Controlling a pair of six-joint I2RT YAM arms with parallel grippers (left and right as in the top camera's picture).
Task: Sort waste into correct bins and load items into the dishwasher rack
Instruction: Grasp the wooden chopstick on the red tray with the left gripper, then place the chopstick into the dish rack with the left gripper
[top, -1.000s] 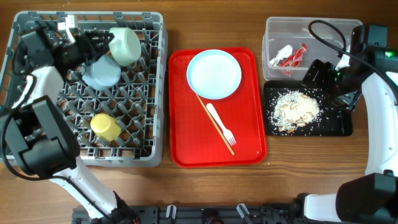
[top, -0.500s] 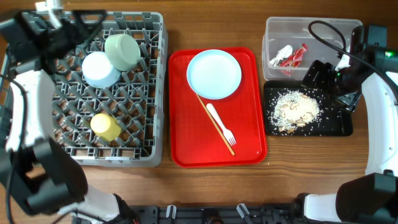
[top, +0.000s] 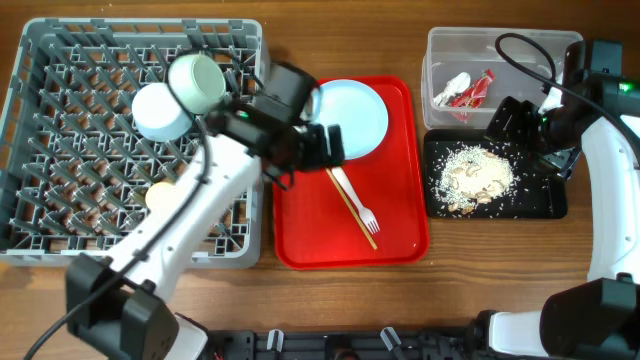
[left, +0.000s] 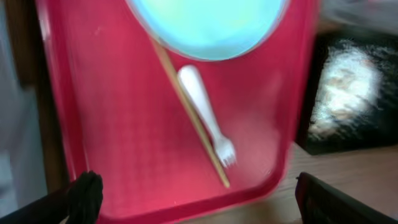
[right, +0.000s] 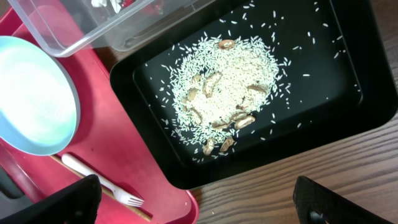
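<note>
Overhead looks straight down from high up, whole desk (top: 450, 290) in frame: rack (top: 60, 120) left, red tray (top: 300, 230) centre, black tray (top: 540, 205) right. Left wrist view faces down, close over the red tray, blurry. Right wrist view faces down, close over the black tray. All three share the plate (top: 360, 112), fork (top: 352, 197) and part of the black tray.

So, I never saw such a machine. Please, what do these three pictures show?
These are two robot arms, each ending in a two-finger claw. One picture looks down from above; the other two come from cameras on the wrists. A grey rack holds two bowls and a yellow cup. A red tray carries a plate, a fork and a thin wooden stick. A clear tub holds a wrapper and a white scrap; a black tray holds rice. The left claw and the right claw are open, holding nothing.
</note>
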